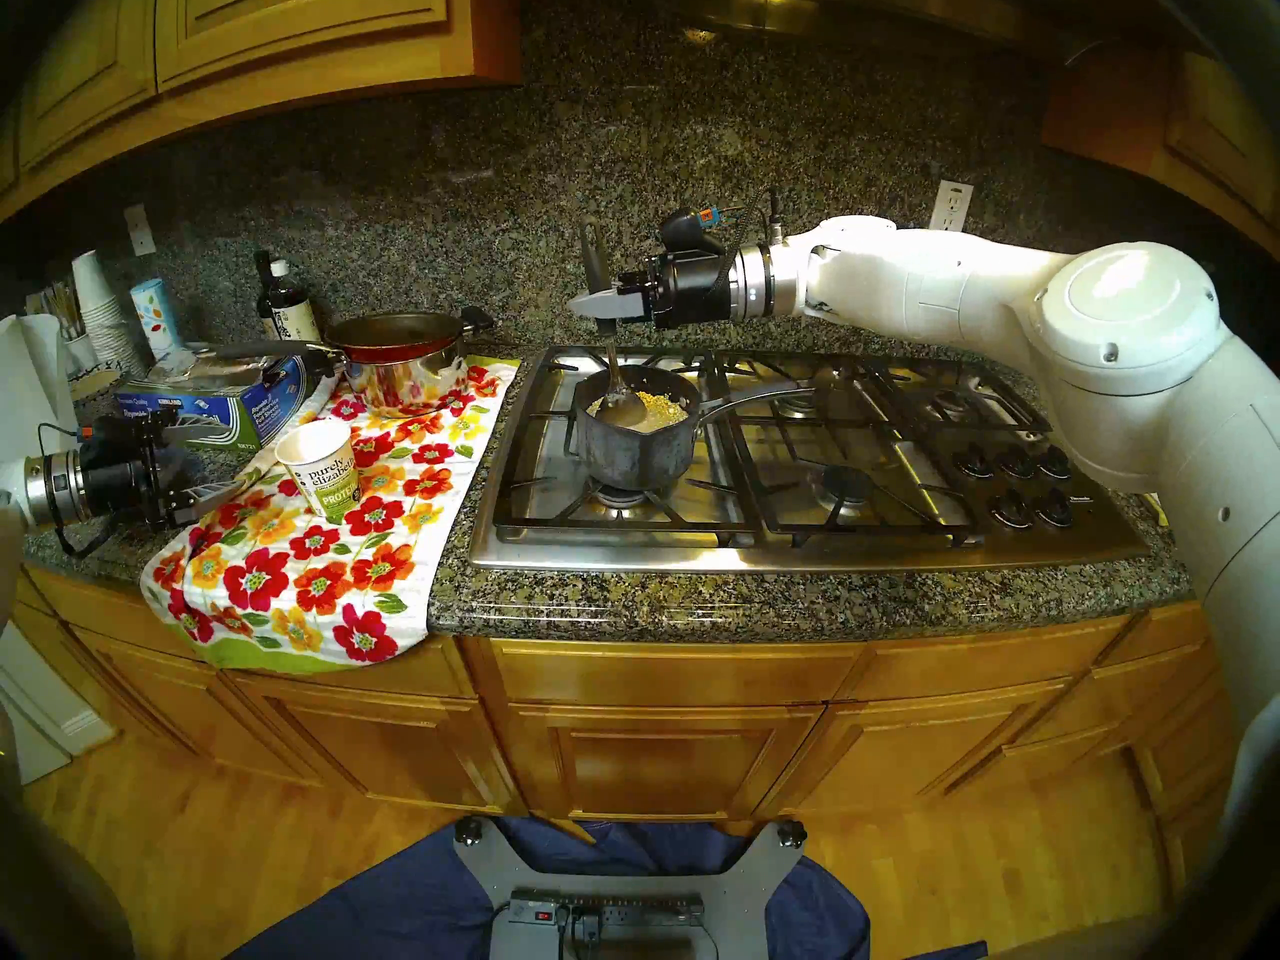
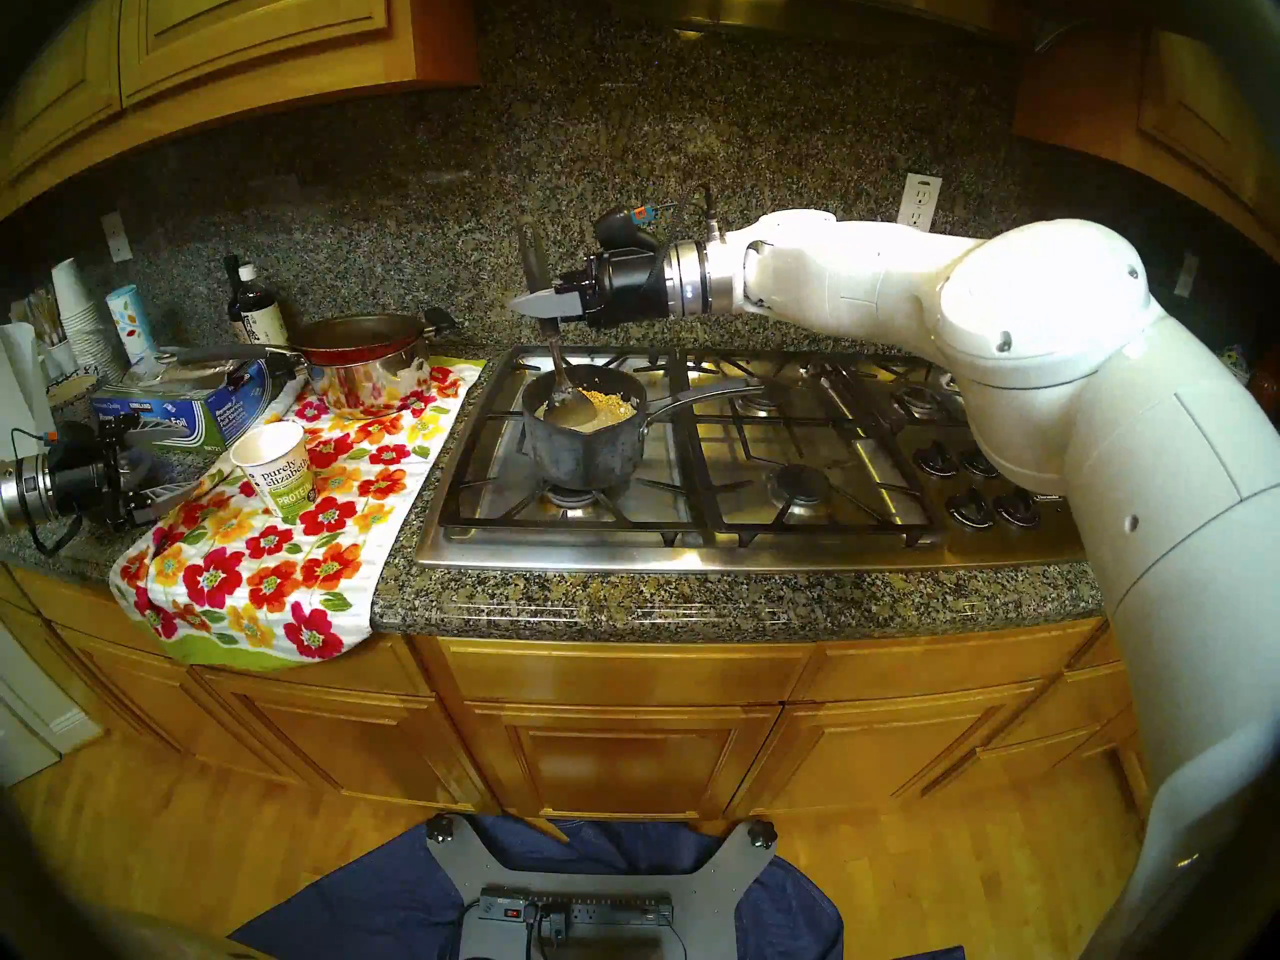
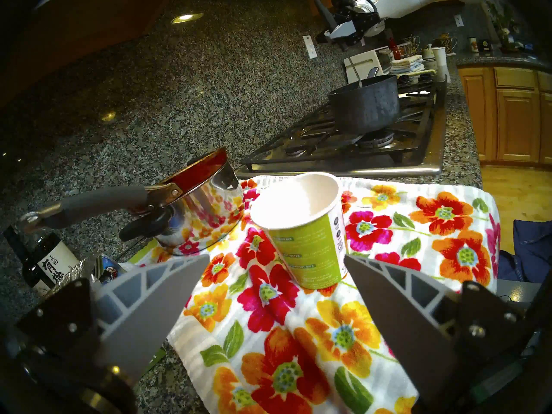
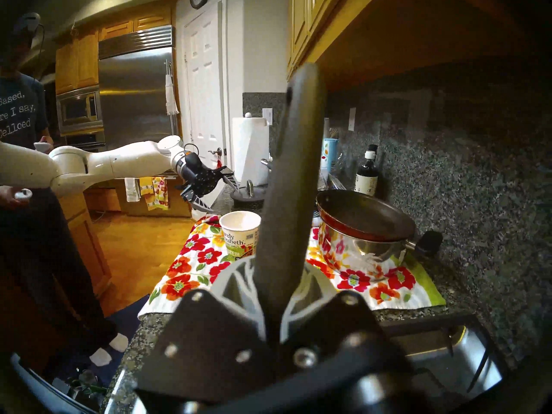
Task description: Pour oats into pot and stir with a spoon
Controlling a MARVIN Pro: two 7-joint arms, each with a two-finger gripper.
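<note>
Oats [image 1: 658,406] lie as a pale yellow grainy layer inside the pot [image 1: 634,446], a small dark mottled saucepan standing on the front-left burner of the cooktop [image 1: 796,553], its long silver handle pointing toward the knobs. The spoon [image 1: 613,390] stands almost upright in the pot, its oval bowl down among the flakes and its flat black handle rising above the rim. The right gripper [image 1: 606,305] reaches in level from the right, above the pot, with its jaws clamped tight on the spoon's handle; the right wrist view shows the dark handle pinched between both grey fingers [image 4: 236,282].

To the left of the cooktop, a floral towel [image 1: 325,577] is draped over the edge of the granite worktop [image 1: 692,602]. On it stands the white paper cup [image 1: 320,468], upright, its inside looking empty from the left wrist view. Behind the cup, a red frying pan [image 1: 395,332] sits on top of a shiny steel pot [image 1: 405,380]. The left gripper [image 1: 208,463] hovers beside the towel, just left of the cup, its jaws spread wide and holding nothing.
</note>
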